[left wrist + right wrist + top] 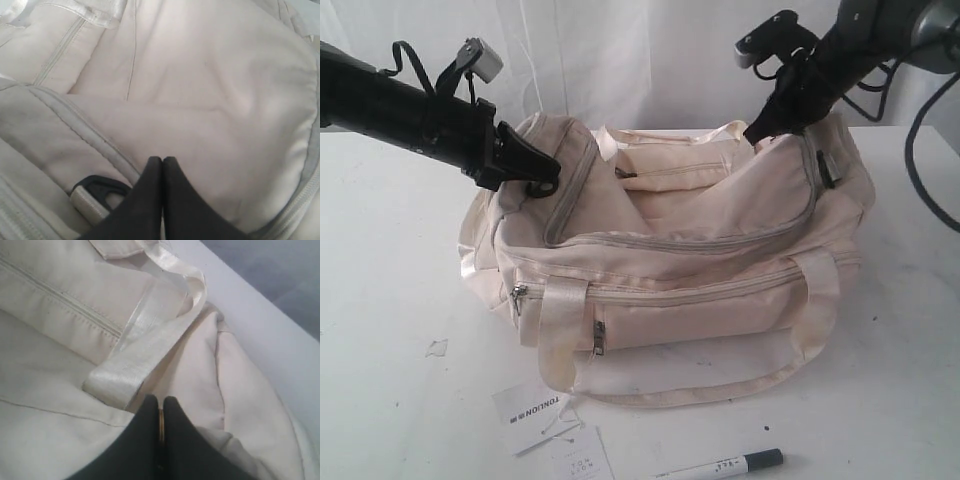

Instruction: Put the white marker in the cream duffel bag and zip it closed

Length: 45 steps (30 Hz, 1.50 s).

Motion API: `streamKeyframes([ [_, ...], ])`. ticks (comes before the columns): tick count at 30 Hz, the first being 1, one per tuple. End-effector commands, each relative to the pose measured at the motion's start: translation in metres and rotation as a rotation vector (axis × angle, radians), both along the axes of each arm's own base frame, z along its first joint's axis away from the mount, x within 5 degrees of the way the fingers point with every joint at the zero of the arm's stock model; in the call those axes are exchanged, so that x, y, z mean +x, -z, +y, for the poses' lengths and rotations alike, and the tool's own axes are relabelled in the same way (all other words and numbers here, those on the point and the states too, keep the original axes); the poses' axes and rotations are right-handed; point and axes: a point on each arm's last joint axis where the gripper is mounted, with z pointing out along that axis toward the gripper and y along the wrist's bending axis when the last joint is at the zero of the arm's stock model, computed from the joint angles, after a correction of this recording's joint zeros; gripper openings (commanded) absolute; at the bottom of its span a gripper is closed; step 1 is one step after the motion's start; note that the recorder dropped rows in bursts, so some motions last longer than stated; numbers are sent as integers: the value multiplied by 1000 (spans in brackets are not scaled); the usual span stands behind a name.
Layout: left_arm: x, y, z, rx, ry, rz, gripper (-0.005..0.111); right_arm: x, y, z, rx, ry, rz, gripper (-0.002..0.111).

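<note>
On your left, the left gripper (548,184) sits at the left end of the cream duffel bag (700,300). Its black fingers (145,200) are pressed tight together against the fabric, just beside a black end ring (97,189). You cannot tell whether any cloth is pinched between them. The bag lies on the white table (390,300) with its front pocket zipped, and its top opening looks unzipped and sagging. Two white paper hang tags (535,408) lie on the table in front of the bag's left half. Further right, the white marker (720,466) lies flat on the table in front of the bag, outside it, dark cap to the right, well apart from both arms. On your right, the right gripper (758,133) touches the bag's upper right rear edge beside a shiny strap (150,340). Its fingers are closed, with a thin yellowish sliver between them that you cannot identify.
</note>
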Motion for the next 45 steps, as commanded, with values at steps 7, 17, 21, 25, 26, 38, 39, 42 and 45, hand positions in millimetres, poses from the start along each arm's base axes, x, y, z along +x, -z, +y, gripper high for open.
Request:
streamKeyframes([
  [7, -6, -6, -1, -33, 39, 6, 0, -2, -21, -42, 323, 106, 28, 0],
  [17, -6, -6, -1, -20, 44, 6, 0, -1, -27, -53, 486, 147, 35, 0],
  [21, -6, -5, -1, -16, 44, 5, 0, 0, -28, -52, 508, 155, 27, 0],
  [25, -6, -5, -1, -16, 44, 5, 0, 4, -31, -54, 544, 216, -15, 0],
  [26, -6, -5, -1, -16, 44, 5, 0, 5, -32, -56, 549, 234, -26, 0],
  [38, -10, -7, -3, -36, 93, -3, 0, 9, -35, -58, 565, 271, -79, 0],
  [39, -9, -8, -3, -46, 88, -4, 0, 8, -34, -56, 577, 261, -55, 0],
  [42, -7, -13, -5, -113, 60, -6, 0, 3, -34, -51, 624, 232, 10, 0],
  [45, -6, -16, -6, -151, 46, -6, 0, -5, -35, -45, 641, 178, 98, 0],
])
